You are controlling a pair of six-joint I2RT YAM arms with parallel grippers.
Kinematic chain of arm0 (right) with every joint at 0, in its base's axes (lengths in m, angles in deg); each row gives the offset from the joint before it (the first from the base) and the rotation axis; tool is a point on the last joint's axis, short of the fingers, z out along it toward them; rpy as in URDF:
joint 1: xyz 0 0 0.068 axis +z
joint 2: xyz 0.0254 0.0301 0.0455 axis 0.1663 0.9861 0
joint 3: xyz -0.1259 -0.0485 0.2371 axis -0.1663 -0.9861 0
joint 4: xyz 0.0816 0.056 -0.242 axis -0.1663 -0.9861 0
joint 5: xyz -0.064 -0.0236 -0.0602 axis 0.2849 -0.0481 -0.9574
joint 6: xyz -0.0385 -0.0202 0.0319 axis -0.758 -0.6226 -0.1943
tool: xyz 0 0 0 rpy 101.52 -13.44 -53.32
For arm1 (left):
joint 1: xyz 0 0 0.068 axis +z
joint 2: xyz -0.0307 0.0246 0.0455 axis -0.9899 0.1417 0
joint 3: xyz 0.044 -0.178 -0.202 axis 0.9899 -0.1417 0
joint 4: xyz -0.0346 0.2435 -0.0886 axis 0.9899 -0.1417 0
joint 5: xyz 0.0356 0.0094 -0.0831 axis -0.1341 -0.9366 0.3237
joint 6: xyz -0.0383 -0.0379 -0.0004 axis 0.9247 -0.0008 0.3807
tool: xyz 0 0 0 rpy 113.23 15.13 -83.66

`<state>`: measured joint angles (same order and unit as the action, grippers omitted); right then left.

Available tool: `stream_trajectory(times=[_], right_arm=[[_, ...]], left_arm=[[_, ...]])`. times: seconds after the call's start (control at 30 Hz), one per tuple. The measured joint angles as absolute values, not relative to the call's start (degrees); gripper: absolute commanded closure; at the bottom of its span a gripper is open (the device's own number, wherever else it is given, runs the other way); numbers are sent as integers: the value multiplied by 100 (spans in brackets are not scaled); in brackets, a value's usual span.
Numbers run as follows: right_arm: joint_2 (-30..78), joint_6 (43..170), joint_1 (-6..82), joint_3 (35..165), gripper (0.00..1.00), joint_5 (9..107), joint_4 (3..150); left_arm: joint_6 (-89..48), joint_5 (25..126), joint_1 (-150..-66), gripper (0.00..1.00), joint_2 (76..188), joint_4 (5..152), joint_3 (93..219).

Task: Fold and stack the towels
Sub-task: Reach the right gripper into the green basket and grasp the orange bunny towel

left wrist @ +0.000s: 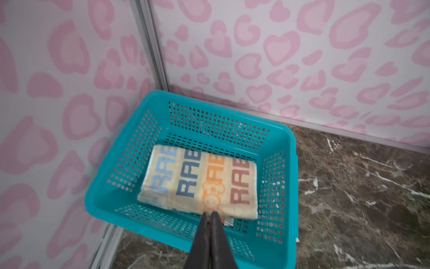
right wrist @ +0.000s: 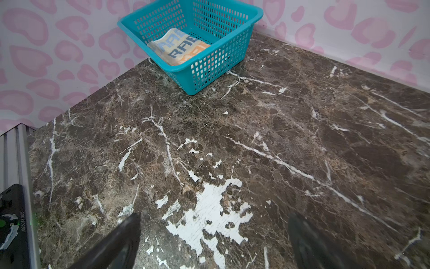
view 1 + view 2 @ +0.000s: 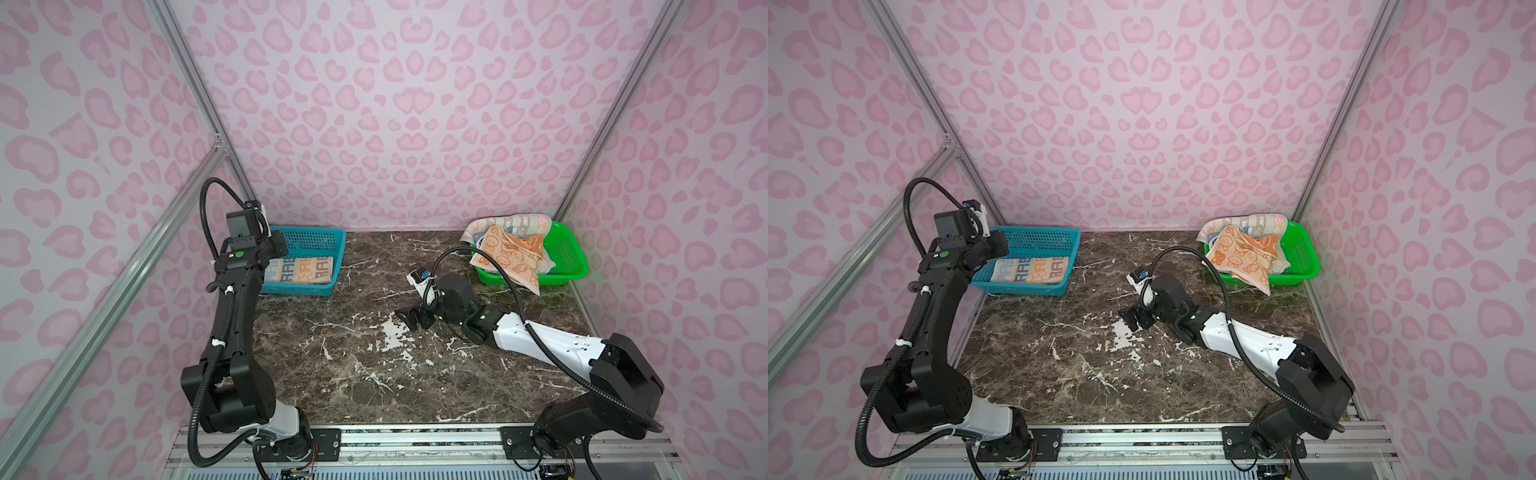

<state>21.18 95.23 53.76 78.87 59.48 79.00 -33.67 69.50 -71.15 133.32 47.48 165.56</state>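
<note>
At the back left corner of your desk (image 3: 374,374) stands the left basket (image 3: 338,259), against the side and rear walls, with a folded towel (image 3: 307,270) lying flat in it toward its near wall. The left jaws hang over that towel's near edge. At the back right corner sits the right basket (image 3: 575,259), holding a heap of towels: the top towel (image 3: 513,253) hangs out over the front rim, and a second towel (image 3: 528,222) lies behind and beneath it. Between the baskets and nearer you, the right jaws sit low over mid-desk.
</note>
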Motion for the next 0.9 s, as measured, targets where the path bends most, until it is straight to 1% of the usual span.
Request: stream_trajectory(times=[0.13,0.23,0.43,0.53,0.63,0.73,0.8,0.9], right_arm=[[1909,9427,5210,8256,1,5502,7269],[1721,9365,4853,8595,3,5093,6633],[1664,9274,3608,9152,6,4278,5439],[1937,9276,2906,9432,6,4123,5015],[2352,9313,2416,9681,6,4049,4698],[2820,9390,2209,9991,7,4208,4554],[3170,9390,2158,10284,7,4280,4504],[3784,9481,1997,10916,15,4466,4344]], left_arm=[[-3172,7061,-7286,97,12678,4925,15769],[-2938,7247,-7419,97,12241,4982,15076],[-2471,7638,-7869,97,11351,5170,14011],[-2278,7715,-8199,97,10971,5205,13635],[-2038,7743,-8553,96,10680,5233,13308],[-1789,7734,-8905,90,10462,5248,12960],[-1609,7734,-9133,84,10376,5270,12744],[-1314,7691,-9461,74,10350,5338,12455]])
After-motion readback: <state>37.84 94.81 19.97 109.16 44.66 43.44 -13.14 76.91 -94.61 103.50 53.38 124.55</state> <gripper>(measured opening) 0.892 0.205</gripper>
